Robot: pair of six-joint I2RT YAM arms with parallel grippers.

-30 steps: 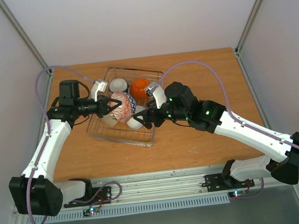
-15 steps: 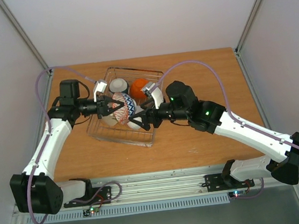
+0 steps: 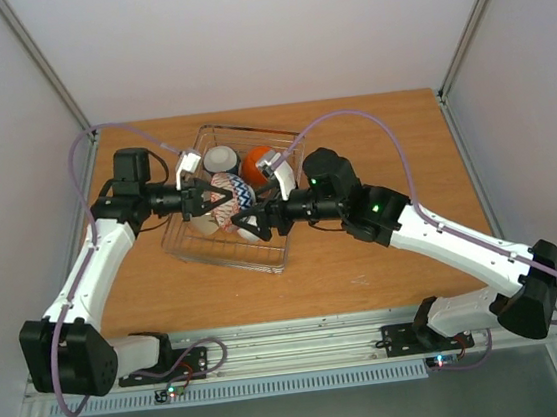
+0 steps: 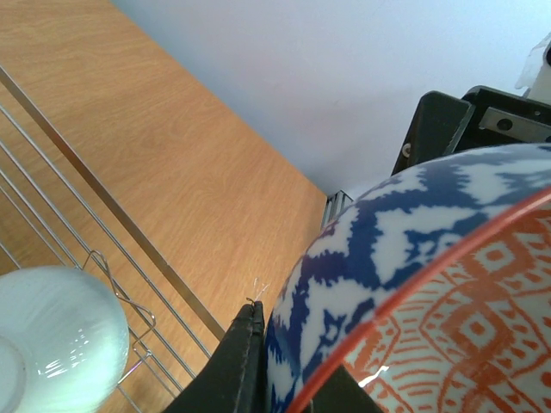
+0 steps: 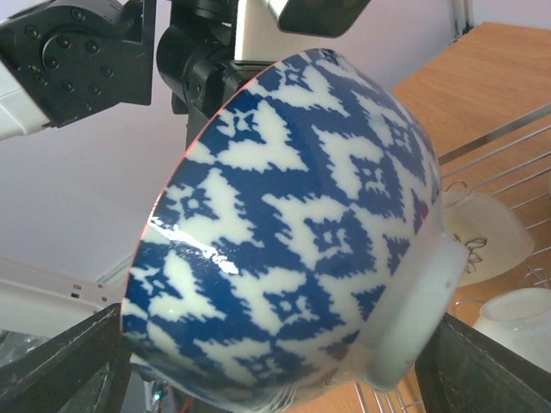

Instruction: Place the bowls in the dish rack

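- Patterned bowl point(image 3: 229, 194) hangs on edge above the middle of the dish rack point(image 3: 194, 246), between the two grippers. It is clear of the tines as far as the top view shows.
- Outside is dark blue on white point(image 5: 284, 232). Inside is orange-red pattern under a red rim point(image 4: 448, 344).
- Left gripper point(image 3: 204, 202) is clamped on the bowl's rim. In the left wrist view one dark finger point(image 4: 245, 361) lies flat against the blue outer wall, and a second dark part shows on the inner side.
- Right gripper point(image 3: 251, 222) has its jaws spread wide, one finger point(image 5: 60, 361) by the rim and the other point(image 5: 495, 374) by the white foot ring, with the bowl between them. I cannot tell whether either pad touches.
- An orange bowl point(image 3: 258, 160) and a pale bowl point(image 3: 220, 159) sit side by side at the far end of the rack.
- Sprig bowl point(image 5: 482, 237) lies in the rack below the patterned one, bottom up, with a plain white bowl point(image 5: 516, 323) just beside it.
- In the left wrist view a glossy white bowl point(image 4: 52, 335) rests bottom up on the rack wires.
- Rack stands on the wooden table point(image 3: 372, 147), left of centre and skewed to the table edges.
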